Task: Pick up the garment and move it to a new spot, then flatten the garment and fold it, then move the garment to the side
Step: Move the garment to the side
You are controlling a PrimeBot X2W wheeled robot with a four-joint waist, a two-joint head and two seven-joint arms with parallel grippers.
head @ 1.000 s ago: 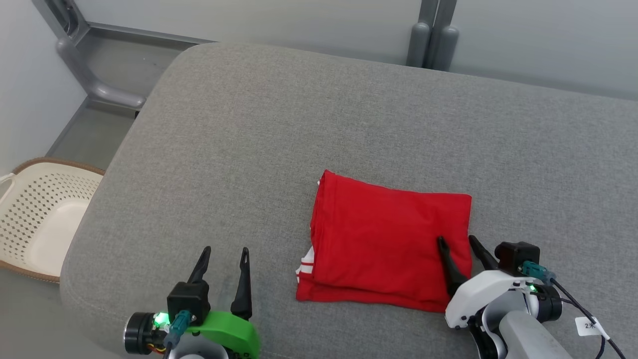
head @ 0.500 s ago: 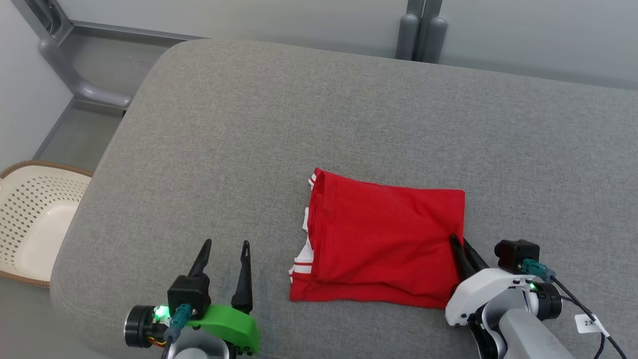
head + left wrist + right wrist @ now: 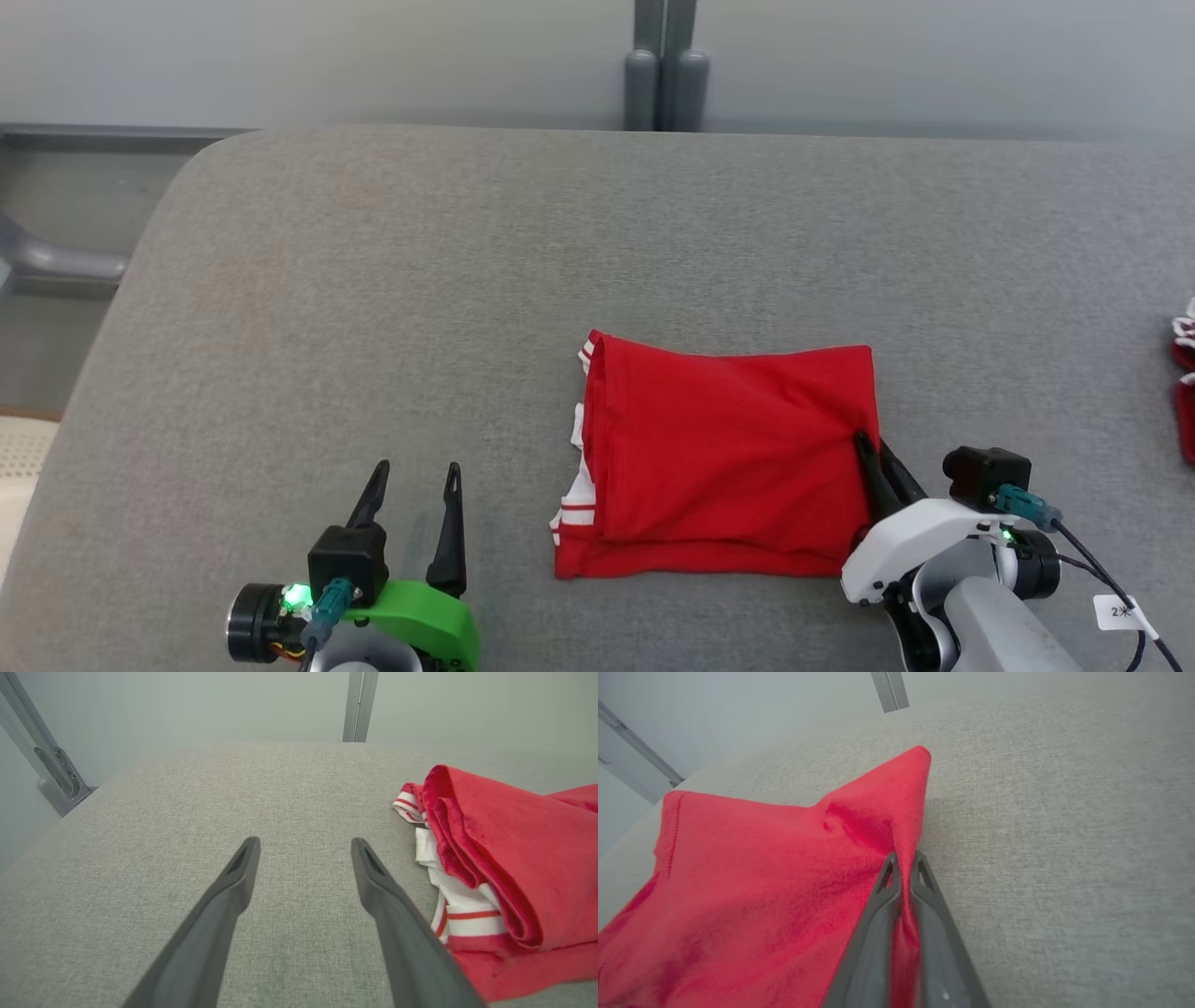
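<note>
Head view: the right gripper (image 3: pixel 870 441), whose fingers straddled the cloth's right edge a second ago, has since clamped together on that edge of the folded red garment (image 3: pixel 728 448). The whole picture has also swung sideways, which is the camera turning and the cloth sliding along with it. The garment lies as a neat rectangle on the grey cushion (image 3: pixel 467 280), just right of the frame's centre, with the right gripper at its lower right. The left gripper (image 3: pixel 417 467) hovers at the lower left with its fingers spread and empty, well apart from the cloth. Another red-and-white cloth (image 3: pixel 1184 373) peeks in at the right edge. With folding apparently finished, this pinch reads as the start of the last step, shifting the garment aside. Left wrist view: the left gripper (image 3: pixel 306 844) points over bare cushion, fingers wide, and the garment's stacked layers (image 3: pixel 504 849) with their white striped trim (image 3: pixel 458 905) sit just beside the right-hand finger at the frame's right. Right wrist view: the right gripper (image 3: pixel 906 858) has a ridge of red fabric squeezed between its fingers, the cloth (image 3: pixel 761 872) spreading to the left and a corner peaking above the fingertips.
</note>
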